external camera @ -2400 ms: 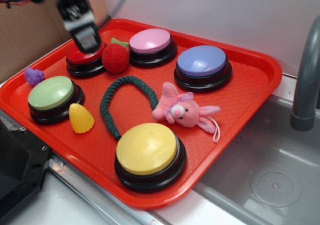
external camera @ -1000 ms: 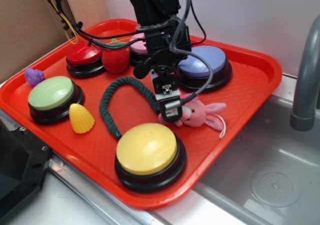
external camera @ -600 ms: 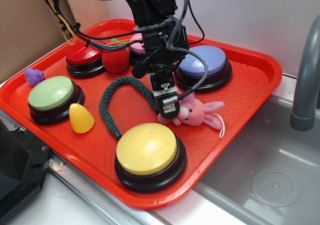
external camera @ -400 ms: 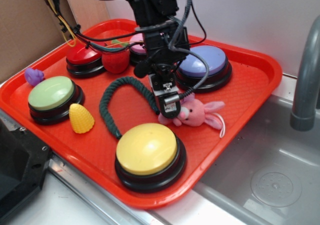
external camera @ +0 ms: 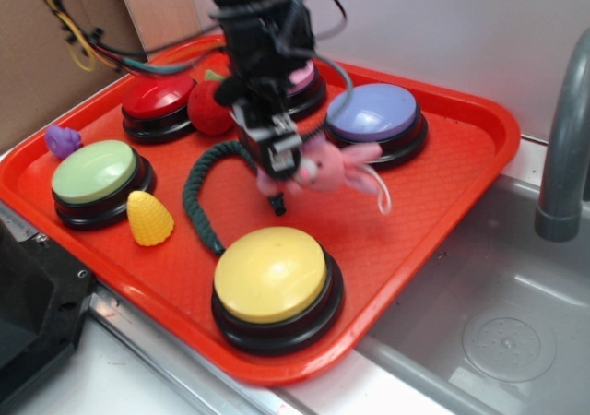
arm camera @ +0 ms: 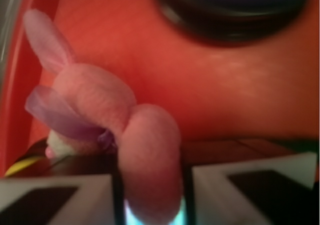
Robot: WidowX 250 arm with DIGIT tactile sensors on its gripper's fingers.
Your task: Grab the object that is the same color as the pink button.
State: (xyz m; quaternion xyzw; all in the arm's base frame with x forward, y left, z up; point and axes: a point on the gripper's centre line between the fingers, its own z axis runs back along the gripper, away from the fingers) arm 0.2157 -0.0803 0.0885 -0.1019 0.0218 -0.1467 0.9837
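A small pink plush bunny [external camera: 324, 164] hangs above the red tray [external camera: 433, 203], its loop string dangling on the right. My gripper [external camera: 277, 171] is shut on one of its soft parts, and the wrist view shows the pink plush [arm camera: 150, 165] pinched between both fingers with the lilac bow [arm camera: 55, 112] to the left. The pink button [external camera: 302, 78] stands at the tray's back, mostly hidden behind the arm.
On the tray also sit a lavender-blue button [external camera: 373, 115], a red button [external camera: 157, 101], a red plush strawberry [external camera: 210, 109], a green button [external camera: 92, 173], a yellow button [external camera: 270, 277], a dark green rope [external camera: 198, 189], a yellow corn toy [external camera: 149, 219] and a purple toy [external camera: 62, 141]. A sink [external camera: 498, 323] and grey faucet [external camera: 564, 148] lie to the right.
The gripper closed on the bunny where it lay on the tray and has risen with it, shifting slightly left and back. The bunny is off the tray now.
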